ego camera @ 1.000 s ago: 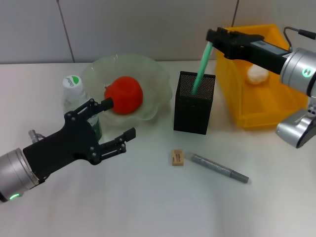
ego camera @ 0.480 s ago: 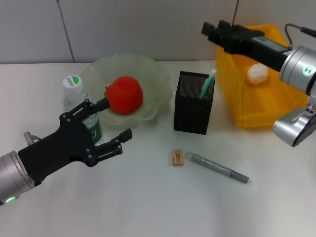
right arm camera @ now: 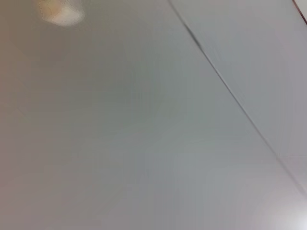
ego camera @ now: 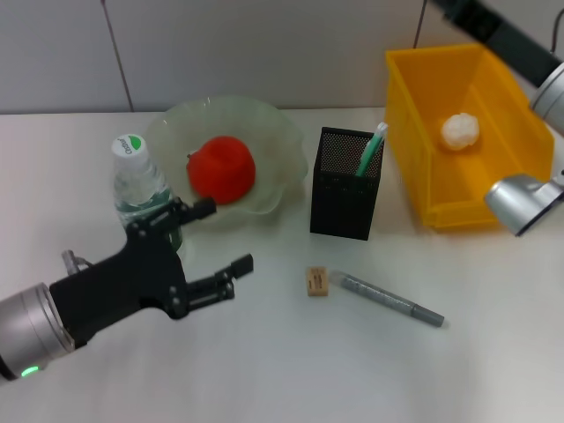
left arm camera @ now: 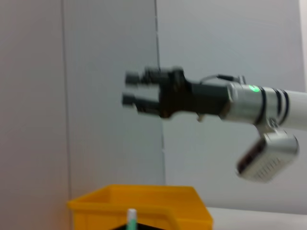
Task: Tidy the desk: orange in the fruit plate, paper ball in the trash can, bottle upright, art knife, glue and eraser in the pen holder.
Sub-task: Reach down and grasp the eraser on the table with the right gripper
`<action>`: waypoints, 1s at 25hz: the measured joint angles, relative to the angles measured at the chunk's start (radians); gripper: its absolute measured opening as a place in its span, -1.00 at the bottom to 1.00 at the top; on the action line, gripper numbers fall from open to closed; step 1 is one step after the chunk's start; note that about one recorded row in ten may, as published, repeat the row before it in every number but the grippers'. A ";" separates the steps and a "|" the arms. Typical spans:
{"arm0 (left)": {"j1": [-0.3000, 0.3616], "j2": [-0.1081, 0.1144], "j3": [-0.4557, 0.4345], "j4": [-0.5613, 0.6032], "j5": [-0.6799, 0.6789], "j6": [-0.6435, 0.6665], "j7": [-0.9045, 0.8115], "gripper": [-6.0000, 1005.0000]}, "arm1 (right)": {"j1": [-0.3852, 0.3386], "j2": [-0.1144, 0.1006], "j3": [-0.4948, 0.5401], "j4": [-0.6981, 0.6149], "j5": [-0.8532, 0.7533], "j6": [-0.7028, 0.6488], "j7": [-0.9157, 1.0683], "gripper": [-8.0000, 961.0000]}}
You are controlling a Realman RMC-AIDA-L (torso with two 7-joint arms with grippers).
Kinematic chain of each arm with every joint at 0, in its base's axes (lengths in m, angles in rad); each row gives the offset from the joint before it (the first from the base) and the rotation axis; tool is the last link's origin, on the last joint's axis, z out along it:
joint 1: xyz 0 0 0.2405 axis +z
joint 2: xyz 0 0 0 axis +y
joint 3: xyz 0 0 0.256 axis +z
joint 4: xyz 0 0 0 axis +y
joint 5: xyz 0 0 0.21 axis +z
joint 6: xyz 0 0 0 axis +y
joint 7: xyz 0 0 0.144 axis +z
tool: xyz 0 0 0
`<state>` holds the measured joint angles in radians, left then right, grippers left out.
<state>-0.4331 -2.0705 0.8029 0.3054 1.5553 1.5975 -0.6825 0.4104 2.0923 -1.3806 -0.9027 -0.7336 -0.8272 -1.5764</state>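
Eraser (ego camera: pixel 317 281) lies beside the knife (ego camera: pixel 391 300) before the holder (ego camera: pixel 345 183), both unstowed, and the empty, spread left gripper (ego camera: pixel 226 238) hovers off to the left near the bottle; right gripper (left arm camera: pixel 135 88) raised, apparently unclenched.

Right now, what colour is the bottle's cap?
White with a green mark; the bottle cap shows best in the head view.

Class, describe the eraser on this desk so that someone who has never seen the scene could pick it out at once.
Start at the black mesh pen holder in the middle of the white desk. Just in front of it lie two loose things: a long grey art knife and, beside its end, the eraser. It is the small tan block, short and squarish.
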 joint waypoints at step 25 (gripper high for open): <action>0.050 0.000 0.102 -0.003 -0.009 0.033 0.025 0.72 | 0.001 -0.010 -0.327 0.197 0.914 -0.384 1.571 0.10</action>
<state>-0.3830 -2.0706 0.9046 0.3021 1.5462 1.6302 -0.6572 0.4114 2.0820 -1.7072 -0.7058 0.1801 -1.2112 -0.0050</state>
